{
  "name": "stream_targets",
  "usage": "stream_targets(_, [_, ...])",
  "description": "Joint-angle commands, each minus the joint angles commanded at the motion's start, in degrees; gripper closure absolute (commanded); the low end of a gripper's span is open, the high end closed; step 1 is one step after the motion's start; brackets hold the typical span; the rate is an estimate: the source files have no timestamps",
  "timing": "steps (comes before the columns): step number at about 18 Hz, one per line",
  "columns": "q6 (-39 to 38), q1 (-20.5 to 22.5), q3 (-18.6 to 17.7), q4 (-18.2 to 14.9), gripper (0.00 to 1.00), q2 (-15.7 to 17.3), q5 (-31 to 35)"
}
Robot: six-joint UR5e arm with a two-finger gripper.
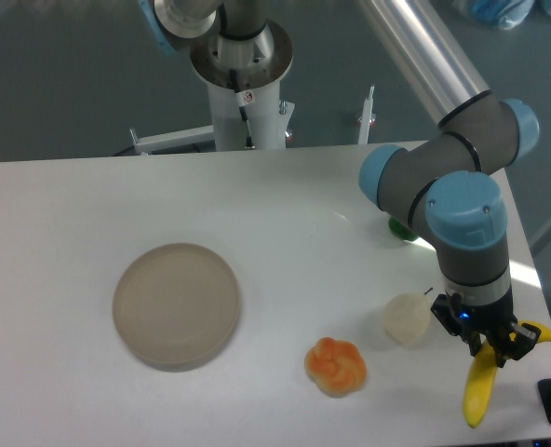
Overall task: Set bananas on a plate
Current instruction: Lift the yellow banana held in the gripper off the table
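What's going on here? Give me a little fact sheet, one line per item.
banana: hanging from the gripper, near the table's right front corner
gripper: shut on the banana's middle
plate: bare, on the table's left half
orange fruit: between plate and banana
pale fruit: beside the gripper
green object: mostly hidden behind the arm

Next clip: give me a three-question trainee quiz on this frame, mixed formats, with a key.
1. True or false: the banana lies on the plate.
2. Which item sits nearest the plate? A) orange fruit B) pale pear C) banana
3. Fill in: the gripper has its jaws shut on the ____.

Key: 1 false, the plate holds nothing; 2 A; 3 banana, hanging near the table's right edge.
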Motion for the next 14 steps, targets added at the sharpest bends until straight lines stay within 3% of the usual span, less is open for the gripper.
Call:
stream_targets(10, [-0.3,-0.9,-0.8,-0.1,0.63,0.8,0.8])
stream_targets(14, [-5.8,-2.8,-1.0,-0.1,0.63,1.0,0.8])
